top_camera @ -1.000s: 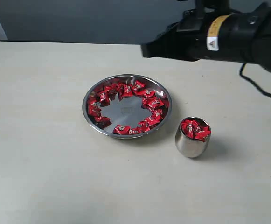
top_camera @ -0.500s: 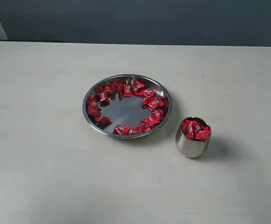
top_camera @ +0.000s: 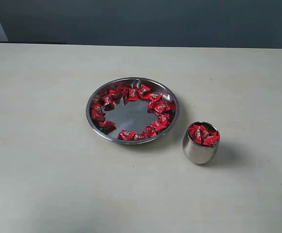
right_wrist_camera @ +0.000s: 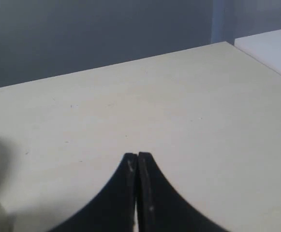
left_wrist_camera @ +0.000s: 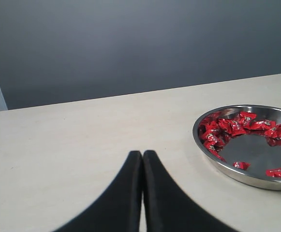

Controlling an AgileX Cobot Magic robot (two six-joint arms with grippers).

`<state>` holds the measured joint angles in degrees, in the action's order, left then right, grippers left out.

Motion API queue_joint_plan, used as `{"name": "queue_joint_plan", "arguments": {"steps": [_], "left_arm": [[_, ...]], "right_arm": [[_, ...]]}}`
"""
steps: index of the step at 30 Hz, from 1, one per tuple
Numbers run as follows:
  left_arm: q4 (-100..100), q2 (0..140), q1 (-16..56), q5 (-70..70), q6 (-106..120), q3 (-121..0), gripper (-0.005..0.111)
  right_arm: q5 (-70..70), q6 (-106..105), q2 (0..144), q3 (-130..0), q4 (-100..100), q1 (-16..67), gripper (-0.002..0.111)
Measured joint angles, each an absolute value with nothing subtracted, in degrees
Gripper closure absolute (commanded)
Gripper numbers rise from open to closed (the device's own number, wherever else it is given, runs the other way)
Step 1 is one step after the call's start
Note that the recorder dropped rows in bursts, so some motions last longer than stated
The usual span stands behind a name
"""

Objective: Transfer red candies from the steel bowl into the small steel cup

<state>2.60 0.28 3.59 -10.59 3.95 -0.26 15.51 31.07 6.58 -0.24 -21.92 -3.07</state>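
Note:
The steel bowl [top_camera: 91, 104] sits mid-table with red candies [top_camera: 131, 93] ringed along its inner wall and a bare mirror bottom. To its right stands the small steel cup [top_camera: 199, 150], heaped with red candies [top_camera: 203, 134]. Neither arm shows in the exterior view. In the left wrist view my left gripper [left_wrist_camera: 142, 153] is shut and empty over bare table, with the steel bowl [left_wrist_camera: 227, 169] and its red candies [left_wrist_camera: 229, 126] off to one side. My right gripper [right_wrist_camera: 137, 155] is shut and empty over bare table; the bowl is outside that view, and part of the cup shows at its lower left edge.
The pale table [top_camera: 43, 170] stretches all round the bowl and cup, ending at a dark grey wall [top_camera: 145, 19] behind. A white surface [right_wrist_camera: 271, 48] lies past the table's edge in the right wrist view.
One second ago the right arm reached across the top right of the exterior view. It has since pulled out of that view. Bowl, cup and candies have not moved.

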Motion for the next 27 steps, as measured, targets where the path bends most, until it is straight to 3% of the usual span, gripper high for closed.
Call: {"name": "queue_joint_plan", "arguments": {"steps": [11, 27], "left_arm": [[2.6, 0.3, 3.6, -10.6, 4.0, -0.3, 0.105], [2.6, 0.3, 3.6, -10.6, 4.0, -0.3, 0.105]], "right_arm": [[17.6, 8.0, 1.1, -0.1, -9.6, -3.1, 0.108], [17.8, 6.0, 0.4, -0.1, -7.3, -3.1, 0.108]]}}
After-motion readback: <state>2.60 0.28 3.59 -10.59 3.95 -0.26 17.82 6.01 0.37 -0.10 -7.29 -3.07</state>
